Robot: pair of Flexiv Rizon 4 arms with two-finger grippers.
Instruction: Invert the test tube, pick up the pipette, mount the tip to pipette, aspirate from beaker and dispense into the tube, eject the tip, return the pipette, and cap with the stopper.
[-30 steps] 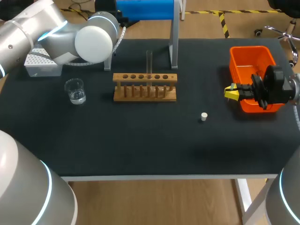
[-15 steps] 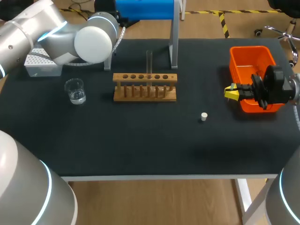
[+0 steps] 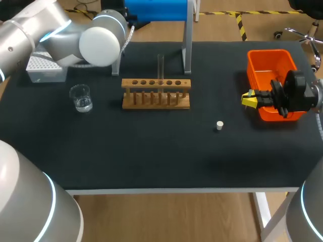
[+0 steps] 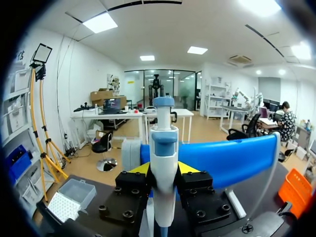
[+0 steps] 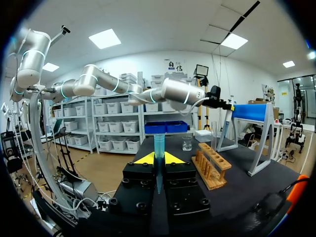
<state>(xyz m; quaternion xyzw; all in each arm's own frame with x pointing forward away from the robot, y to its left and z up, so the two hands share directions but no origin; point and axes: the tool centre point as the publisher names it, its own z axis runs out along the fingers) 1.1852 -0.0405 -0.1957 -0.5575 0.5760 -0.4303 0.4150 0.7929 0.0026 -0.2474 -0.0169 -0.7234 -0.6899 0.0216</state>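
In the left wrist view my left gripper (image 4: pixel 164 169) is shut on the white and blue pipette (image 4: pixel 164 143), which stands upright against the blue stand (image 4: pixel 232 157). In the head view that gripper is hidden behind my left arm (image 3: pixel 96 44). My right gripper (image 3: pixel 248 99) hovers beside the orange bin (image 3: pixel 263 59). It is shut on a blue pipette tip (image 5: pixel 158 150) that sticks out above and below the fingers. A clear test tube (image 3: pixel 161 66) stands upright in the wooden rack (image 3: pixel 156 94). The beaker (image 3: pixel 81 98) holds some liquid. The white stopper (image 3: pixel 219 125) lies on the mat.
A tip box (image 3: pixel 43 68) sits at the back left, beside my left arm. The blue stand's metal post (image 3: pixel 187 45) rises behind the rack. The rack (image 5: pixel 212 167) and beaker (image 5: pixel 187 143) lie ahead of my right gripper.
My left arm has shifted slightly up and back at the blue stand. The right arm, rack, beaker and stopper have not moved.
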